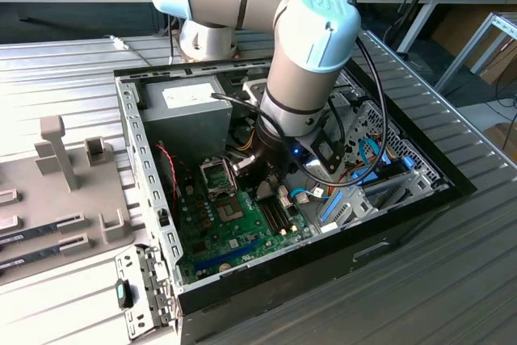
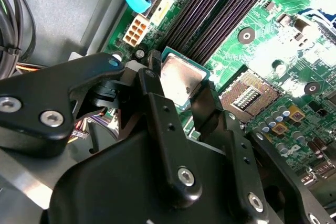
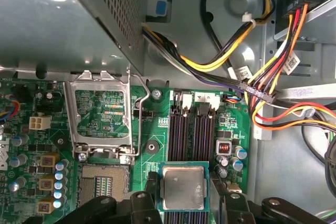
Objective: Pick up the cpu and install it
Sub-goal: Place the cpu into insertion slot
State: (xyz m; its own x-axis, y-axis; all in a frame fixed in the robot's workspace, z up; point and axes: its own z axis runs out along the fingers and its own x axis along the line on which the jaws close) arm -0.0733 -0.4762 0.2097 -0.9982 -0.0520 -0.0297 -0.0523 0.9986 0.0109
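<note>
Gripping the cpu between my 2 fingers, I am holding my gripper closed down to the width of the chip, with 1 pad pressing on each of 2 opposite edges; both wrist views are showing this clamp. I am working inside the open computer case. The cpu appears to be hanging clear of the board, directly over the memory slots and not over the open socket. That socket is lying just beside the slots, on the side facing away from the cable bundle; in the exterior view it is sitting toward the exterior view's left of my gripper. Its load plate is standing raised, leaving the contact field exposed. The cpu is facing metal lid up toward my wrist cameras, with its green rim showing along the free edges, and it is looking level with the board. Being square, it is presenting no long axis; its 4 edges are running parallel and square to the memory slots, which I am judging to match the socket's outline. I am judging the pick as done and the seating as not yet done.
</note>
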